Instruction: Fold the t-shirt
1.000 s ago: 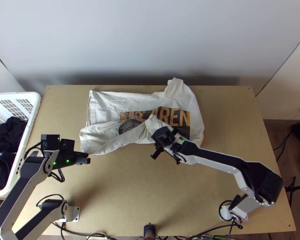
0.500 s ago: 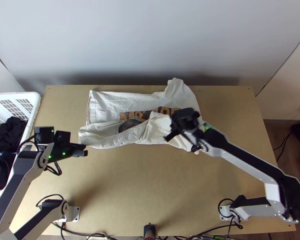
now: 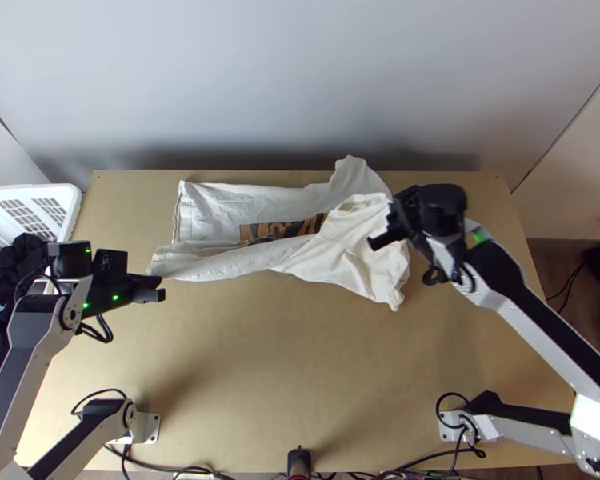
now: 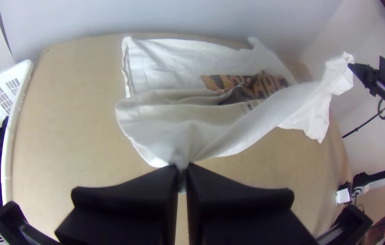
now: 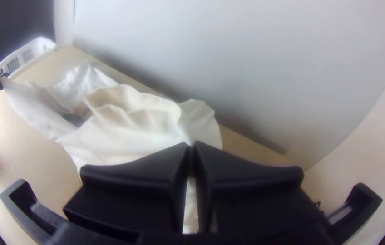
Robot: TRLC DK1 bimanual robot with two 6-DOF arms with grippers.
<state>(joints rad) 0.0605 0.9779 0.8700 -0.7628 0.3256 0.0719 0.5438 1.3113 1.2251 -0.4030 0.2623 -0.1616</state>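
- Light wooden surface (image 3: 260,376) is bare along its near middle, with the left arm's base (image 3: 146,426) and the right arm's base (image 3: 458,424) fixed at either side.
- Left tool (image 4: 182,170) has its fingers together, clamped on a gathered pinch of the t-shirt (image 4: 188,131), with the cloth drawn up into them in folds.
- White basket (image 3: 70,200) stands beyond the surface's left edge, dark clothes (image 3: 20,260) inside.
- The t-shirt lies lengthwise over the far half of the surface, its near layer stretched as a slanting band between the tools, its far layer flat but creased. Part of the print (image 4: 265,86) shows between them.
- Right tool (image 5: 191,145) is closed too, clamped on the shirt's other end; I'd guess near a sleeve, though the bunched cloth makes that uncertain. Loose fabric hangs below the grip.
- Pale wall (image 3: 300,88) rises behind everything.
- I judge the step in hand to be an early lengthwise fold, the near side being carried over the far one.
- Next, both tools would need to move away from the bases together, keeping the band taut, then lower it onto the far edge before letting go; uneven travel could twist the fold.
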